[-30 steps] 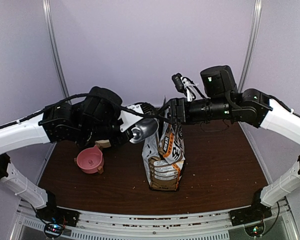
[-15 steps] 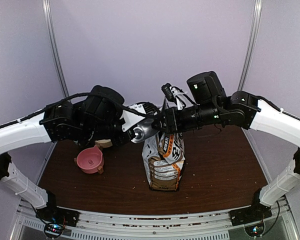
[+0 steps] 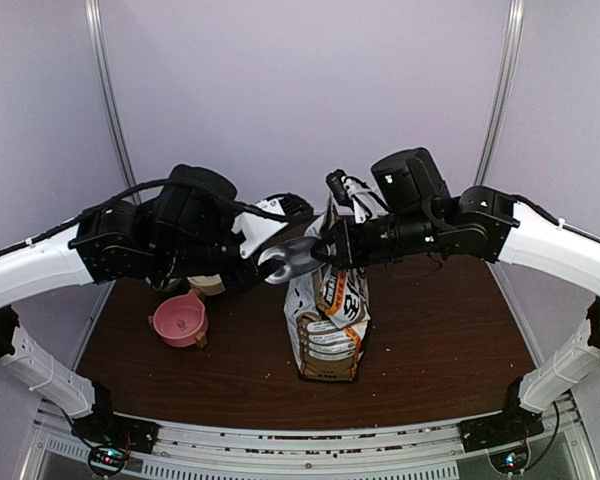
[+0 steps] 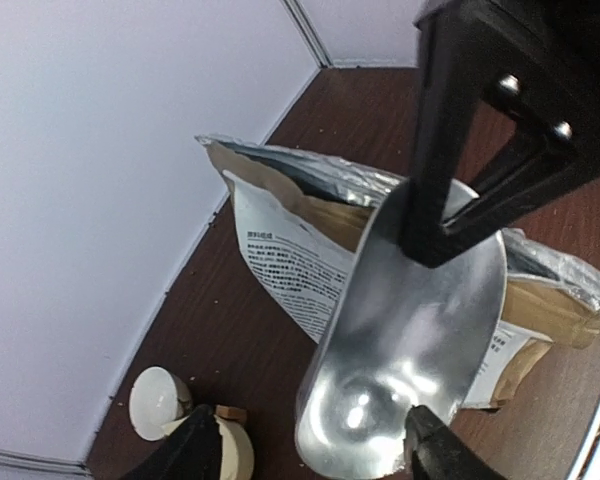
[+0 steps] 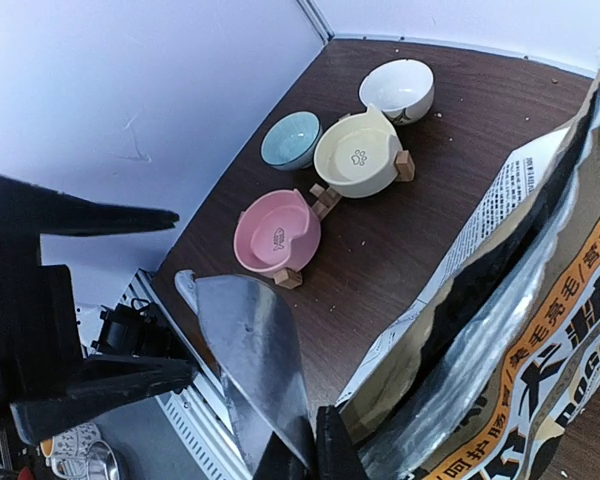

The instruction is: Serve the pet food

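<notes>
A shiny metal scoop [image 3: 294,257] hangs in the air above the open printed foil bag [image 3: 329,322]. My right gripper [image 5: 315,452] is shut on the scoop [image 5: 252,335], pinching its thin rim. My left gripper [image 4: 310,445] is open, and its fingers stand on either side of the scoop's rounded end [image 4: 405,345]. The right gripper's black fingers [image 4: 448,205] clamp the far side of the scoop in the left wrist view. The scoop's bowl looks empty. No pet food shows; the inside of the bag [image 5: 520,330] is dark.
A pink bowl [image 5: 277,232] sits on a wooden stand at the table's left. Behind it are a yellow bowl [image 5: 357,155], a teal bowl [image 5: 290,138] and a white bowl [image 5: 398,88]. The upright bag [image 4: 280,250] stands mid-table under both grippers.
The right arm came down a little to the scoop and its jaws shut on the rim. The left gripper, shut on the scoop before, has opened.
</notes>
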{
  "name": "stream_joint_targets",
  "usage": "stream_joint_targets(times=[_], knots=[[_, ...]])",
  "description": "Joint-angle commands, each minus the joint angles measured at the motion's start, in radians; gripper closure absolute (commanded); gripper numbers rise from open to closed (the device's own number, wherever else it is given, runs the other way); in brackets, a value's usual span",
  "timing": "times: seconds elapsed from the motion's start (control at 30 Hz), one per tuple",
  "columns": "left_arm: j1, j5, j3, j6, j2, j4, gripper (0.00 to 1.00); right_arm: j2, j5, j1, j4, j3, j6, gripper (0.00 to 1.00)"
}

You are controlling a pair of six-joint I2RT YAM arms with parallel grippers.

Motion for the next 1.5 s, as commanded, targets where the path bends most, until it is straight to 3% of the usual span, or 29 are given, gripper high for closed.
stream_joint_targets(times=[0.0, 0.23, 0.33, 0.5, 0.67, 1.0, 1.2, 1.37, 1.47], knots=[[0.118, 0.205, -0.070, -0.217, -0.122, 0.137, 0.30, -0.096, 0.051, -0.011, 0.135, -0.069, 0.023, 1.00], [0.378, 0.716, -0.309, -0.638, -0.299, 0.461, 0.16, -0.227, 0.035, -0.031, 0.334, -0.225, 0.029, 1.00], [0.410, 0.844, -0.365, -0.754, -0.324, 0.597, 0.13, -0.260, -0.003, -0.034, 0.415, -0.269, 0.037, 1.00], [0.410, 0.973, -0.369, -0.835, -0.305, 0.681, 0.11, -0.260, -0.040, -0.034, 0.462, -0.276, 0.053, 1.00], [0.410, 1.002, -0.365, -0.854, -0.292, 0.696, 0.14, -0.233, -0.089, -0.032, 0.479, -0.262, 0.066, 1.00], [0.410, 1.063, -0.354, -0.873, -0.268, 0.705, 0.45, -0.220, -0.125, -0.030, 0.484, -0.251, 0.071, 1.00], [0.409, 1.034, -0.335, -0.842, -0.263, 0.630, 0.47, -0.220, -0.123, -0.031, 0.482, -0.248, 0.068, 1.00], [0.410, 1.036, -0.330, -0.839, -0.257, 0.622, 0.59, -0.214, -0.123, -0.031, 0.475, -0.244, 0.065, 1.00], [0.410, 1.038, -0.329, -0.836, -0.252, 0.617, 0.61, -0.211, -0.127, -0.030, 0.471, -0.241, 0.065, 1.00]])
